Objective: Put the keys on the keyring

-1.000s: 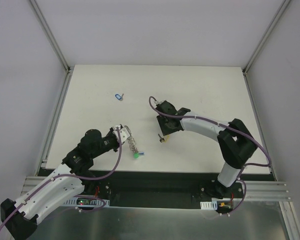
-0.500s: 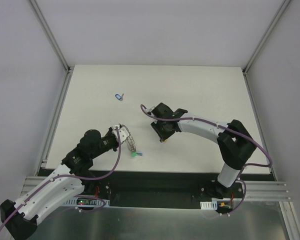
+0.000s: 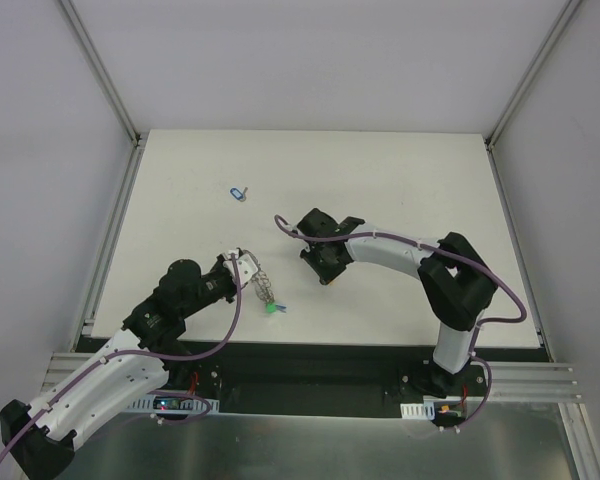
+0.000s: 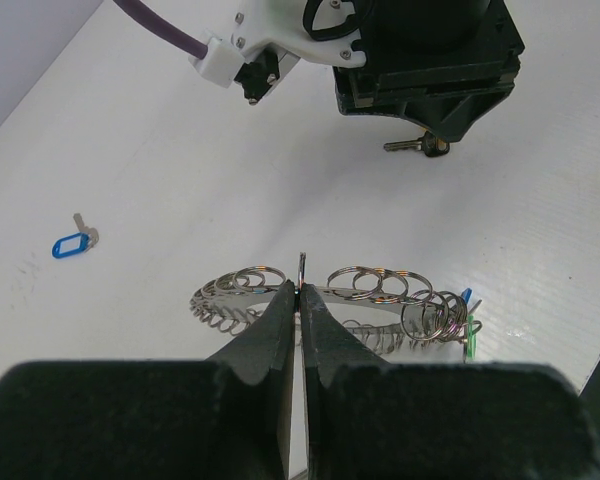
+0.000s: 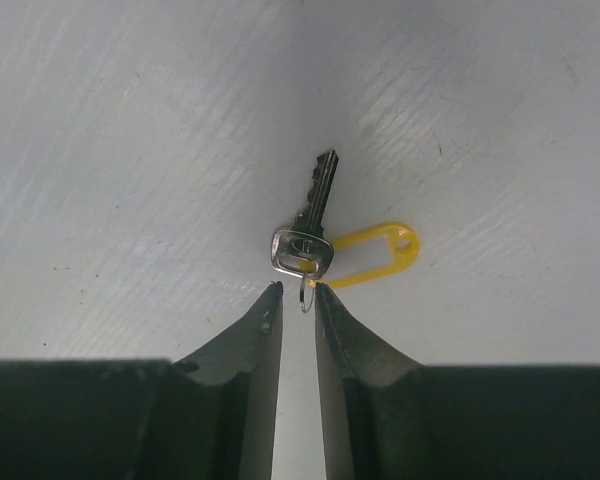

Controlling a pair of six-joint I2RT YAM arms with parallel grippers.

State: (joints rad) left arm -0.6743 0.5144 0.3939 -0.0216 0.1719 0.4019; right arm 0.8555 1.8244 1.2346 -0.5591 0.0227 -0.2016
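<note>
Left gripper (image 4: 298,292): jaws closed, pinching a thin upright edge of the keyring between their tips.
Keyring (image 4: 365,298): a grey metal ring fringed with many small wire loops. It sits just past the left jaws, toward the near-left part of the desk. Whether its far side rests on the surface or hangs just above it, I cannot tell.
Green-tagged key (image 4: 470,342): at the end of the keyring farthest from the left jaws, in among the loops. A speck of blue shows just beside it; whether either is threaded on is too small to tell.
Right gripper (image 5: 298,290): pointing down at the desk. Its jaws are narrowly parted, with the key's small wire ring standing between the tips and a sliver of bare surface visible beside it.
Yellow-tagged key (image 5: 315,215): flat on the desk near its middle, to the right of the keyring and apart from it. The blade points away from the right jaws and the yellow tag lies out to one side of the head.
Blue-tagged key (image 3: 238,193): alone on the far-left part of the desk, well apart from both grippers.
Desk (image 3: 410,180): plain white, lightly scuffed.
</note>
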